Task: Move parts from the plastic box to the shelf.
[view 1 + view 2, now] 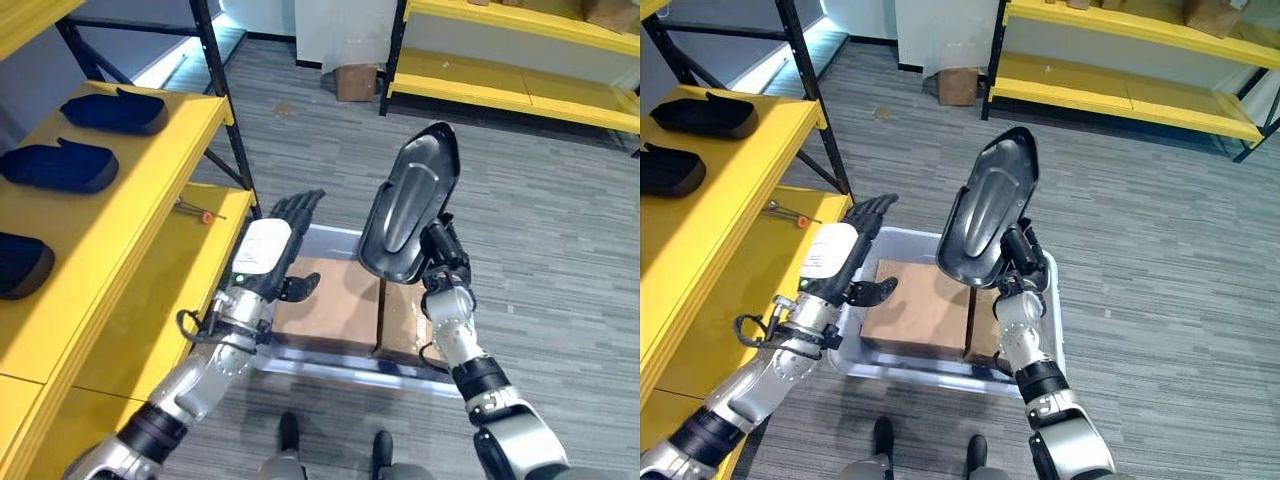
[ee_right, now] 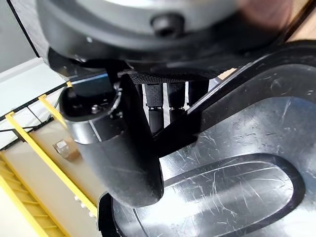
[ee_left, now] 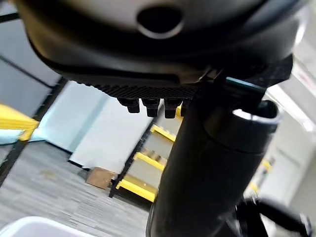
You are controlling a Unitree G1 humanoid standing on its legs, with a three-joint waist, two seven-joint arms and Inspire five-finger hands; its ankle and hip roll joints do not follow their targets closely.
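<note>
Black moulded part (image 1: 410, 205), glossy and scuffed, is held upright above the plastic box (image 1: 1052, 300) by the right hand (image 1: 443, 252), fingers curled round its lower edge. It looks stiff, light and slippery, best gripped at the rim. Left hand (image 1: 265, 255) hovers nearby, fingers straight.

Grey plank floor (image 1: 560, 230) — yellow racking (image 1: 520, 75) behind.

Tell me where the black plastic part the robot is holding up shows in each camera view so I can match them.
Left eye view: black part upright at centre-right, gripped at its lower end by the right hand, above the plastic box.
Right eye view: black part at centre, over the same box.
Left wrist view: I cannot make it out.
Right wrist view: its scratched glossy surface lies beyond the thumb.
Shared landmark: the yellow shelf across the floor.
</note>
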